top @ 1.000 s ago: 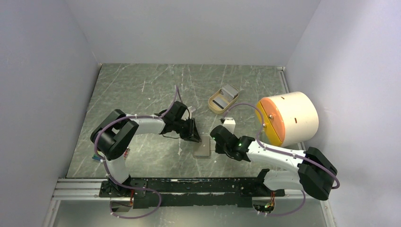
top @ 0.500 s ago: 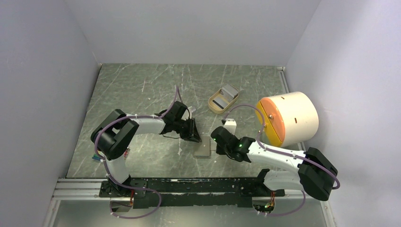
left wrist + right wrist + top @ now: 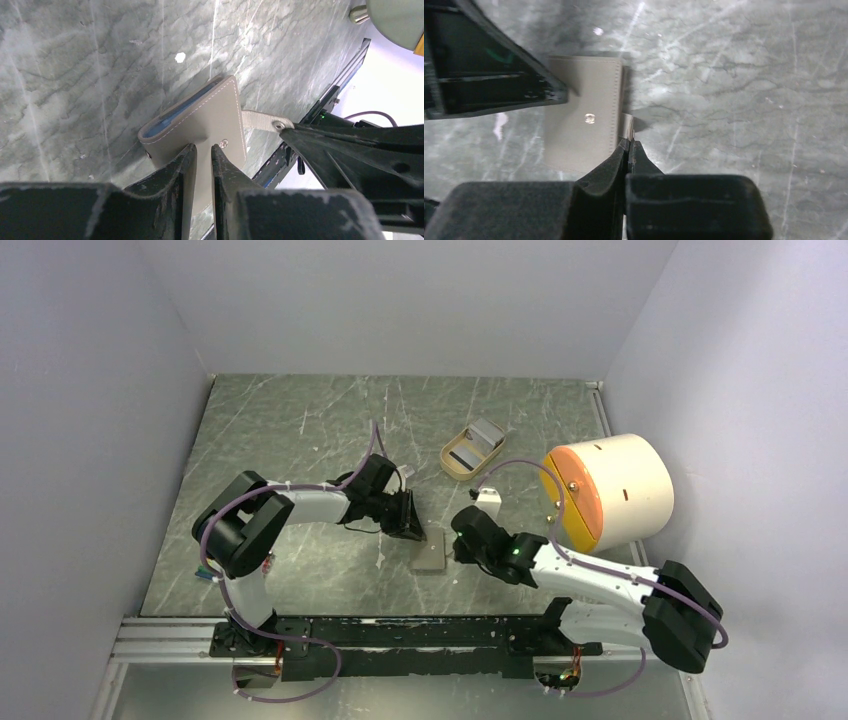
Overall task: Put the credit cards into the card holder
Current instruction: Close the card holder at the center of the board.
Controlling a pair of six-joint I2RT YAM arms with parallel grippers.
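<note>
The grey-olive card holder [image 3: 428, 556] lies on the marble table between my two grippers. In the left wrist view the card holder [image 3: 210, 115] shows a bluish inside along its fold and a round snap. My left gripper [image 3: 203, 150] rests slightly open on top of it; in the top view the left gripper [image 3: 412, 526] sits at its far-left corner. The holder's strap [image 3: 257, 121] runs off to the right. My right gripper [image 3: 629, 145] is shut on that strap [image 3: 627, 122], beside the card holder [image 3: 584, 100]. A pale bracket sits behind the right gripper [image 3: 458, 542].
A tan oval tray [image 3: 447, 455] with grey cards stands behind the arms. A big cream cylinder with an orange face [image 3: 615, 490] fills the right side, close to the right arm. The black base rail [image 3: 400, 635] runs along the near edge, and walls close in three sides.
My right gripper has closed on the card holder's strap, and the right arm has shifted slightly. The left gripper and the card holder have stayed put.
</note>
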